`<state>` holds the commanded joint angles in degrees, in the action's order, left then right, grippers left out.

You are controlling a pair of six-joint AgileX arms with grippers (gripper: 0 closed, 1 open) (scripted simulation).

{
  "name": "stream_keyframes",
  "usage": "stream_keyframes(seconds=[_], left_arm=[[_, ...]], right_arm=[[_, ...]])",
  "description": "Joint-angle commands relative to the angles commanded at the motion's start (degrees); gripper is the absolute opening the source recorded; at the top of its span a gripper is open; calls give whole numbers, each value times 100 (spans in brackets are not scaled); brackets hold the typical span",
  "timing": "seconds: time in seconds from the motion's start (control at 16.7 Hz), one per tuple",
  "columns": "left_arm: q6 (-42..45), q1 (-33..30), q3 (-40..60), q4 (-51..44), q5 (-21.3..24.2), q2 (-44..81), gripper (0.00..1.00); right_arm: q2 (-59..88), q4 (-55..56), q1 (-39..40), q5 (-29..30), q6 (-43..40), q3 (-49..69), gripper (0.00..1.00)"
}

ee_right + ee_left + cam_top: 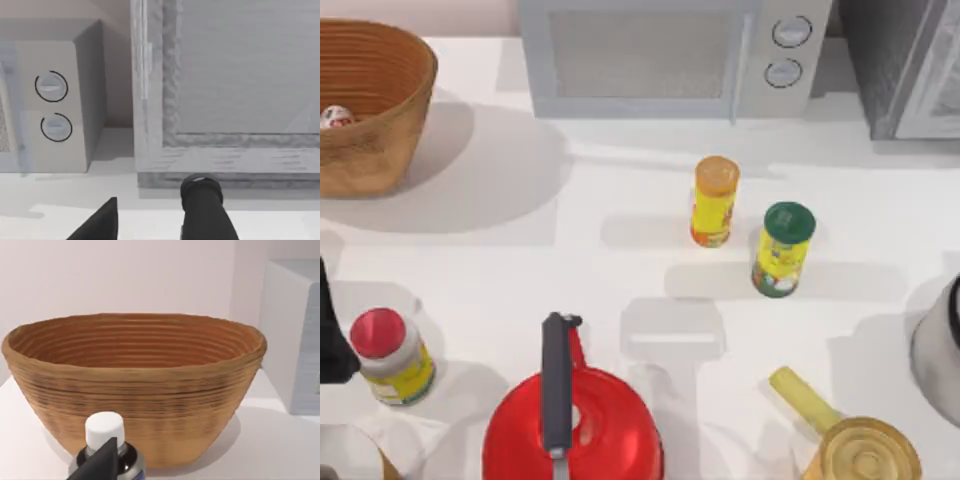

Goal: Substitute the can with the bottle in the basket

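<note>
The basket (pixel 370 105) fills the upper left of the top view, stiff woven wicker with flaring ribbed walls, likely light for its bulk and best left standing on the worktop (pixel 620 220). In the left wrist view it stands just beyond the bottle (pixel 107 452).

The bottle sits low in that view, left of centre, showing a white cap over dark shoulders. It looks rigid, smooth and possibly slippery, so the body below the shoulder is the sensible place to grip. One dark finger of the left gripper (pixel 97 465) lies across it; whether it is clamped I cannot tell.

The can (pixel 334 117) lies inside the basket at the frame's left edge, small, hard and probably light.

The right gripper (pixel 150 220) appears spread, holding nothing, low in the right wrist view.
</note>
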<state>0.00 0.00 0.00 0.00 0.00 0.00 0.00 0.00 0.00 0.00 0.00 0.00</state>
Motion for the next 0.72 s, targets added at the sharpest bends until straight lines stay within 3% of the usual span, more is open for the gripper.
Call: stream_keyframes(seconds=[0.42,0.72], left_arm=[[-12,19,366,-537,31,716,100],[66,65,1847,-1483,103,2263,100]], right_arm=[[0,0,0,0,0,0,100],[0,0,0,0,0,0,100]])
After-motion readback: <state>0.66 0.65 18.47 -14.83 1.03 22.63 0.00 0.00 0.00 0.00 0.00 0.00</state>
